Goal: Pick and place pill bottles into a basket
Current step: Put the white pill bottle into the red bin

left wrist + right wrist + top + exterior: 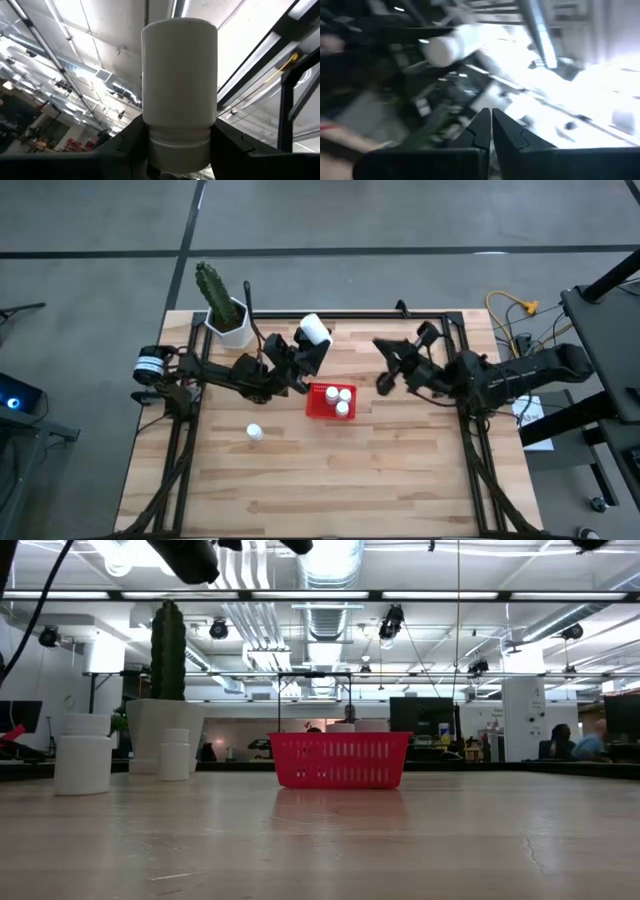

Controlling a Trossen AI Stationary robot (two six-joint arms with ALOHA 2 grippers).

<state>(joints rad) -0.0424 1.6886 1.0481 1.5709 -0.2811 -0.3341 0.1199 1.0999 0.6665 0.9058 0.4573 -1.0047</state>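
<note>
While the left claw [308, 345] is squeezing a white pill bottle [314, 330] by its cap end, it is holding it up in the air, just behind the red basket [318, 408]; three more bottles [339, 400] are sitting inside that basket, below and in front of the claw; two bottles are standing on the table [340, 480], one nearer the front; the right claw [385, 370] is hanging beside the basket with its fingers [480, 132] pressed together, holding nothing.
</note>
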